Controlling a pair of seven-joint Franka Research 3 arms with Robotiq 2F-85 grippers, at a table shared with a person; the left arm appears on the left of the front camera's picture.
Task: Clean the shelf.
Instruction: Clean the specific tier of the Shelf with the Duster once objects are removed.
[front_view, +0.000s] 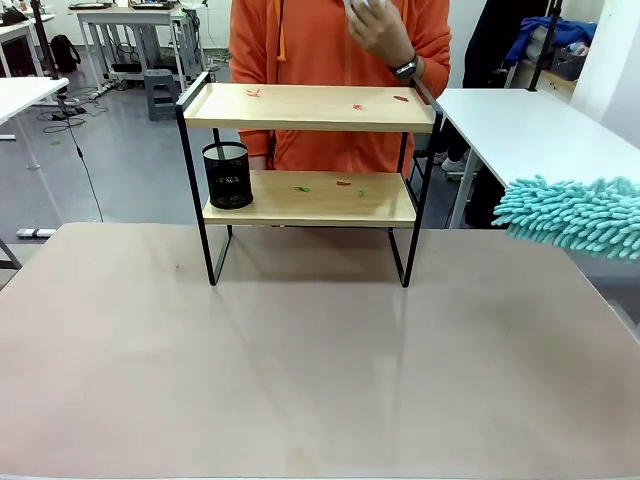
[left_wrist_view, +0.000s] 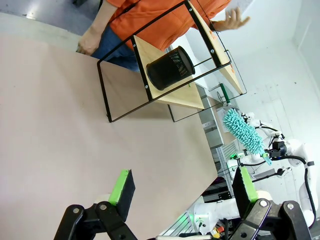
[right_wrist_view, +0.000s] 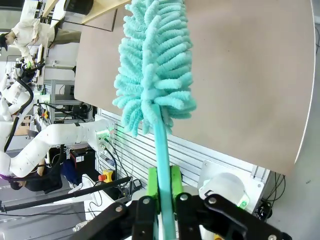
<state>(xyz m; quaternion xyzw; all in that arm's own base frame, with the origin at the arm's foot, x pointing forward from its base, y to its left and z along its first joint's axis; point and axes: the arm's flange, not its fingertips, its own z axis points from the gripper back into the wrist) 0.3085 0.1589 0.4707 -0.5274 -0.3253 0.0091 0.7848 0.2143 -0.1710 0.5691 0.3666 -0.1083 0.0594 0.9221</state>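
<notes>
Shelf (front_view: 310, 108): likely light, rigid, tippy; brace by frame (front_view: 205, 240); right gripper (right_wrist_view: 164, 182) clamps soft duster (right_wrist_view: 155, 60) by handle, left gripper (left_wrist_view: 183, 186) gapes wide, empty.

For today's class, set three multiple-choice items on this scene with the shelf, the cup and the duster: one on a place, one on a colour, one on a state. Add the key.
1. Where on the shelf does the black mesh cup stand?
A. top board, middle
B. lower board, left end in the front view
C. lower board, right end

2. What colour is the duster?
A. teal
B. yellow
C. red

3. How is the robot's left hand?
A. shut on the duster
B. open, holding nothing
C. shut on the cup

Key:
1 B, the cup stands at the lower board's left end.
2 A, its fluffy head is teal.
3 B, its jaws stand wide apart with nothing between them, while the right hand clamps the duster's handle.
</notes>
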